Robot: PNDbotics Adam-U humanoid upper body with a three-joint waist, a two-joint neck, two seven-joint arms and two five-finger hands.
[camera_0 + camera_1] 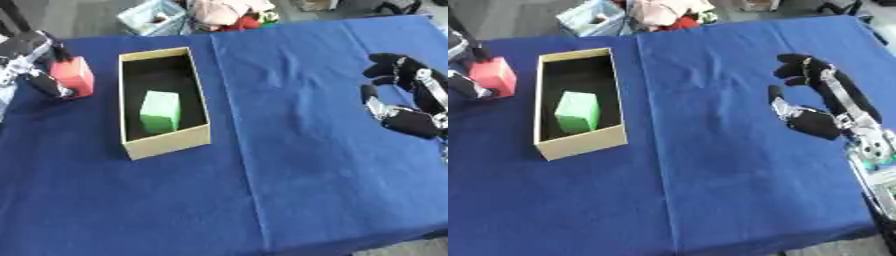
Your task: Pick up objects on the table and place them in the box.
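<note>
A tan cardboard box [168,142] with a dark inside stands on the blue table, left of the middle. A light green block [160,111] lies inside it. Just left of the box is a red block [73,75], and my left hand [39,75] has its fingers and thumb curled round it. Whether the block rests on the cloth or hangs slightly above it I cannot tell. My right hand [820,100] hovers open over the right side of the table, fingers relaxed, holding nothing.
A blue cloth [289,150] covers the whole table. Beyond the far edge lie a light blue basket [156,17] and a pile of pink, red and green soft things [234,14].
</note>
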